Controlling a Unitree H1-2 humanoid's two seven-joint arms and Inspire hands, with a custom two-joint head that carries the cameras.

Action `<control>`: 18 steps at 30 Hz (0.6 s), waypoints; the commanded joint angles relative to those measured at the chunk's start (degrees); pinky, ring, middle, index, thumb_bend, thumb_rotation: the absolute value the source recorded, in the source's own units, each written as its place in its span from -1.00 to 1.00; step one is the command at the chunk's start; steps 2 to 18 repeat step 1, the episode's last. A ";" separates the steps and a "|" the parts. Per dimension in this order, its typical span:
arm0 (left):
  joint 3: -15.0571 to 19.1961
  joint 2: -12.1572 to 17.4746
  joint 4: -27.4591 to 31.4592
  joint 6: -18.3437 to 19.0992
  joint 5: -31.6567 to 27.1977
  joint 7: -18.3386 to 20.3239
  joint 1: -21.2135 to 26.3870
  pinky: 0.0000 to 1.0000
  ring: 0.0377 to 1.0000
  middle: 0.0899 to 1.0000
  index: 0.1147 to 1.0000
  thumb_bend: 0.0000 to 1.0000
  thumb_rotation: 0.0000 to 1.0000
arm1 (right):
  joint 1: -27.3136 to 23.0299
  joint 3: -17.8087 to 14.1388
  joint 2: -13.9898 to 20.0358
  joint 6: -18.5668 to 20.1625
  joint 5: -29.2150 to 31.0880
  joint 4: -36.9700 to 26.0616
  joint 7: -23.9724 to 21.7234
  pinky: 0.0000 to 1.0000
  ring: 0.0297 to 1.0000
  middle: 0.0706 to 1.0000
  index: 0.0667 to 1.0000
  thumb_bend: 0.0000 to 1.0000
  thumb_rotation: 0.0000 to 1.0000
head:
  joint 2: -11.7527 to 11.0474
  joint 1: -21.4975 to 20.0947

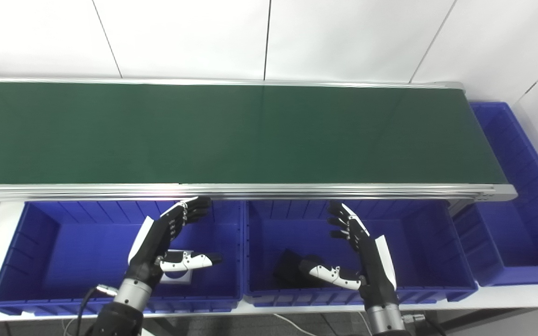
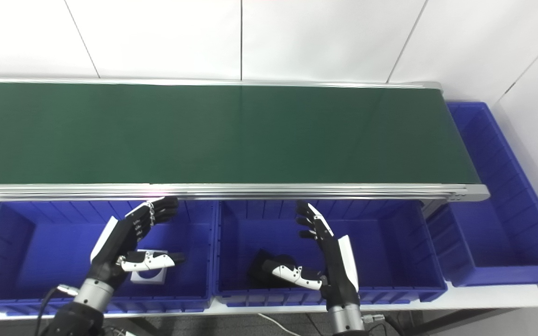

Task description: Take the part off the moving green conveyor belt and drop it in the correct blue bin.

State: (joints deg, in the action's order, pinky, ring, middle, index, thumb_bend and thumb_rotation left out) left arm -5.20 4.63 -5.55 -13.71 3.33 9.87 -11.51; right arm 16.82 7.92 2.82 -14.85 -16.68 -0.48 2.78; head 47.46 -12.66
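The green conveyor belt [image 1: 231,133] runs across the view and carries no part. Below its near rail stand two blue bins. My left hand [image 1: 168,235] hovers open over the left bin [image 1: 40,261], fingers spread, holding nothing. Under its thumb a white part with a blue disc [image 2: 147,274] lies on that bin's floor. My right hand [image 1: 360,249] is open above the middle bin [image 1: 428,252], empty too. A black part [image 2: 259,270] rests on the middle bin's floor, just left of the right thumb.
A third blue bin [image 1: 516,186] stands at the belt's right end, past the roller. The aluminium rail [image 1: 250,190] edges the belt's near side above the bins. A white panelled wall rises behind the belt. Cables hang beneath the wrists.
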 commanded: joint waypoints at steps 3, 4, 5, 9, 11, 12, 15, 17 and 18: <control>0.19 -0.51 0.55 -3.04 -1.19 -0.78 0.32 0.67 0.58 0.57 0.47 0.34 -1.00 | -0.97 -0.09 0.36 -1.12 1.38 -1.18 -0.55 0.44 0.59 0.65 0.70 0.34 -0.85 | 0.00 0.07; 0.19 -0.51 0.55 -3.04 -1.19 -0.78 0.32 0.67 0.58 0.57 0.47 0.34 -1.00 | -0.97 -0.09 0.36 -1.12 1.38 -1.18 -0.55 0.44 0.59 0.65 0.70 0.34 -0.85 | 0.00 0.07; 0.19 -0.51 0.55 -3.04 -1.19 -0.78 0.32 0.67 0.58 0.57 0.47 0.34 -1.00 | -0.97 -0.09 0.36 -1.12 1.38 -1.18 -0.55 0.44 0.59 0.65 0.70 0.34 -0.85 | 0.00 0.07; 0.19 -0.51 0.55 -3.04 -1.19 -0.78 0.32 0.67 0.58 0.57 0.47 0.34 -1.00 | -0.97 -0.09 0.36 -1.12 1.38 -1.18 -0.55 0.44 0.59 0.65 0.70 0.34 -0.85 | 0.00 0.07; 0.19 -0.51 0.55 -3.04 -1.19 -0.78 0.32 0.67 0.58 0.57 0.47 0.34 -1.00 | -0.97 -0.09 0.36 -1.12 1.38 -1.18 -0.55 0.44 0.59 0.65 0.70 0.34 -0.85 | 0.00 0.07; 0.19 -0.51 0.55 -3.04 -1.19 -0.78 0.32 0.67 0.58 0.57 0.47 0.34 -1.00 | -0.97 -0.09 0.36 -1.12 1.38 -1.18 -0.55 0.44 0.59 0.65 0.70 0.34 -0.85 | 0.00 0.07; 0.19 -0.51 0.55 -3.04 -1.19 -0.78 0.32 0.67 0.58 0.57 0.47 0.34 -1.00 | -0.97 -0.09 0.36 -1.12 1.38 -1.18 -0.55 0.44 0.59 0.65 0.70 0.34 -0.85 | 0.00 0.07; 0.19 -0.51 0.55 -3.04 -1.19 -0.78 0.32 0.67 0.58 0.57 0.47 0.34 -1.00 | -0.97 -0.09 0.36 -1.12 1.38 -1.18 -0.55 0.44 0.59 0.65 0.70 0.34 -0.85 | 0.00 0.07; 0.19 -0.51 0.55 -3.04 -1.19 -0.78 0.32 0.67 0.58 0.57 0.47 0.34 -1.00 | -0.97 -0.09 0.36 -1.12 1.38 -1.18 -0.55 0.44 0.59 0.65 0.70 0.34 -0.85 | 0.00 0.07</control>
